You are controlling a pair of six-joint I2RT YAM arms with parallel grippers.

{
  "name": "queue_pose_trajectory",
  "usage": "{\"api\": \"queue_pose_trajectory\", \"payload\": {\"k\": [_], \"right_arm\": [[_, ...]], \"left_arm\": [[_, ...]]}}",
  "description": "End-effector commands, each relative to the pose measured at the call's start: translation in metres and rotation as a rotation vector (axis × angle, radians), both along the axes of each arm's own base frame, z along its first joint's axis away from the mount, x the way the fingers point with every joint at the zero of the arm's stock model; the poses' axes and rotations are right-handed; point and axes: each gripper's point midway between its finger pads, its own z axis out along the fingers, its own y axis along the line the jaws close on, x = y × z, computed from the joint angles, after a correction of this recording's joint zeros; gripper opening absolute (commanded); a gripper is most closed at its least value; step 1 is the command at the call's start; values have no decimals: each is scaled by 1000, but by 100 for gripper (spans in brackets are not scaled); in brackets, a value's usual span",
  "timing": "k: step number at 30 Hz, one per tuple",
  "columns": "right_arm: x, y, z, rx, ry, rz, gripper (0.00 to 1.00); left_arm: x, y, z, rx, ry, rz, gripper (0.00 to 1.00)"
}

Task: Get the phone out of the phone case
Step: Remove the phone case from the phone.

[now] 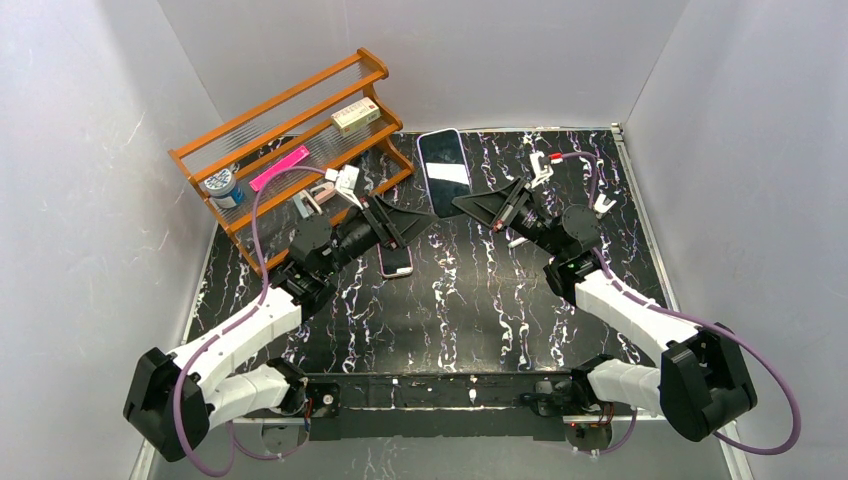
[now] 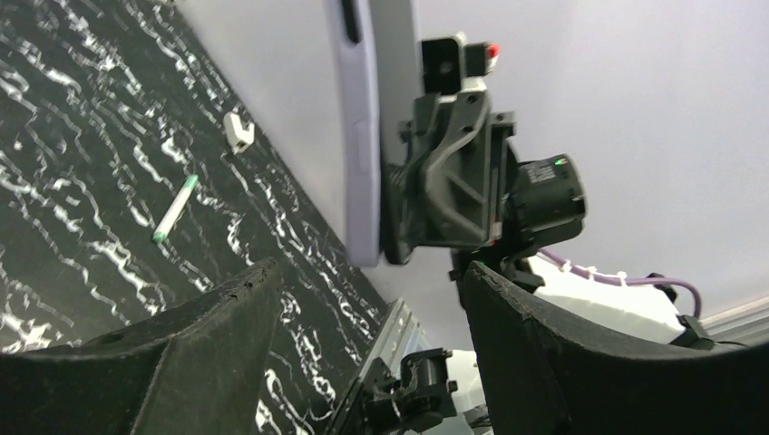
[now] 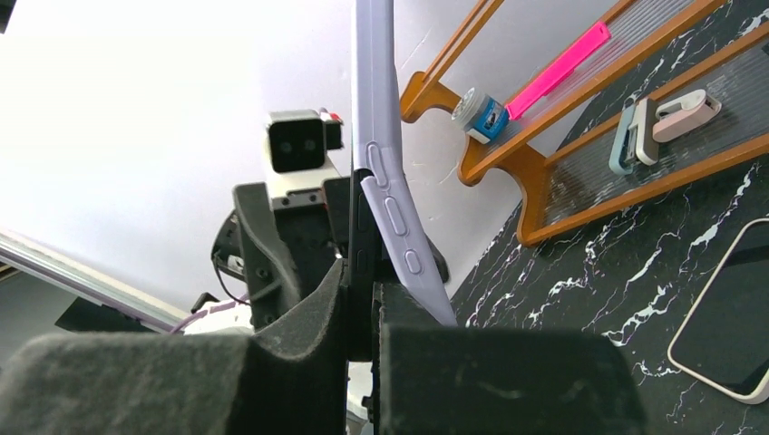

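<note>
The phone (image 1: 445,168), black screen up, hangs in the air over the back of the table in its lilac phone case (image 3: 376,109). My right gripper (image 1: 466,204) is shut on the phone's lower corner. In the right wrist view its pads (image 3: 299,317) pinch the phone's dark edge (image 3: 359,240). Just above them, the case's lower edge (image 3: 419,272) bends away from the phone. My left gripper (image 1: 424,213) is open beside the phone's lower left. Its fingers (image 2: 199,353) stand wide apart with nothing between them, below the case edge (image 2: 358,136).
An orange wooden rack (image 1: 290,130) at the back left holds a blue-labelled jar (image 1: 222,185), a pink ruler (image 1: 280,167) and a small box (image 1: 355,116). A second phone (image 1: 394,260) lies flat under the left arm. A marker (image 2: 174,208) and a white clip (image 2: 238,131) lie on the table.
</note>
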Motion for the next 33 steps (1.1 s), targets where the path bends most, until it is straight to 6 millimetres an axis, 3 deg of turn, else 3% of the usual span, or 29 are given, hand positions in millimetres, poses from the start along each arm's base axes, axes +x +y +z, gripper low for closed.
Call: {"api": "queue_pose_trajectory", "payload": {"k": [1, 11, 33], "right_arm": [[-8, -12, 64, 113, -156, -37, 1], [-10, -12, 65, 117, -150, -27, 1], [-14, -11, 56, 110, -123, -7, 1]], "left_arm": [[1, 5, -18, 39, 19, 25, 71], [10, -5, -33, 48, 82, 12, 71], [12, -18, -9, -62, 77, -38, 70]]}}
